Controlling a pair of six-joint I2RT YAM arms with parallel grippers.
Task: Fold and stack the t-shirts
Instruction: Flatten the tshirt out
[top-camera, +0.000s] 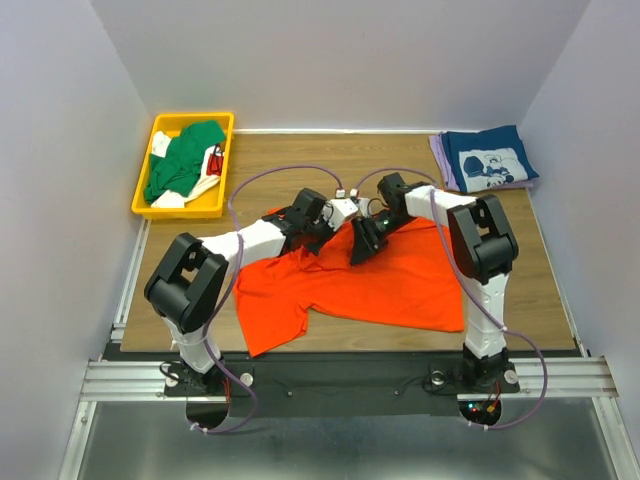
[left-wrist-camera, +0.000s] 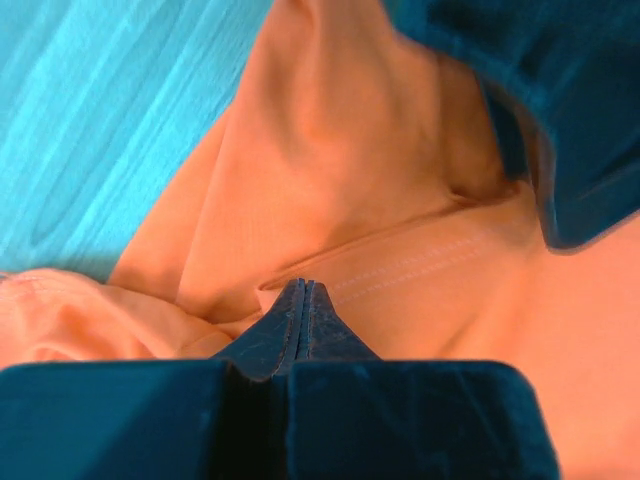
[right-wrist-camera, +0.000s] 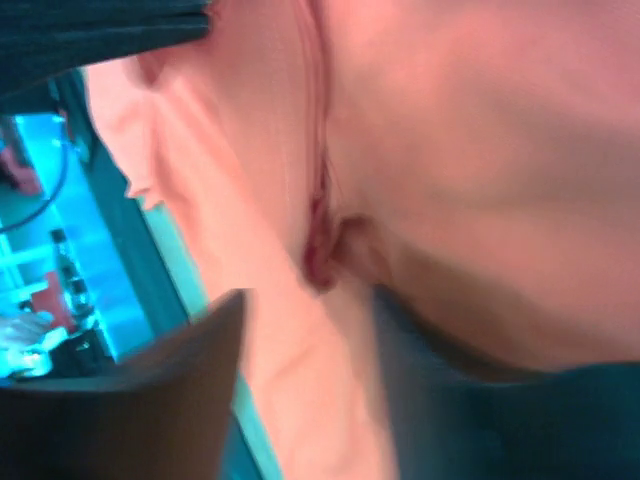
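Note:
The bright orange t-shirt (top-camera: 380, 285) lies spread and rumpled on the table's middle. My left gripper (top-camera: 343, 212) is at its far edge. In the left wrist view its jaws are pressed together (left-wrist-camera: 303, 287) on a seamed edge of the orange cloth (left-wrist-camera: 400, 200). My right gripper (top-camera: 360, 245) points down onto the shirt just right of the left one. In the blurred right wrist view its fingers (right-wrist-camera: 150, 390) stand apart with a fold of orange cloth (right-wrist-camera: 330, 330) between them. A folded navy t-shirt (top-camera: 490, 160) lies on a lavender one (top-camera: 440, 158) at the back right. The green t-shirt (top-camera: 185, 155) is in the bin.
A yellow plastic bin (top-camera: 145, 195) stands at the back left and holds the green shirt with white and red cloth. White walls close in the table on three sides. The right gripper's dark body (left-wrist-camera: 570, 120) shows close in the left wrist view.

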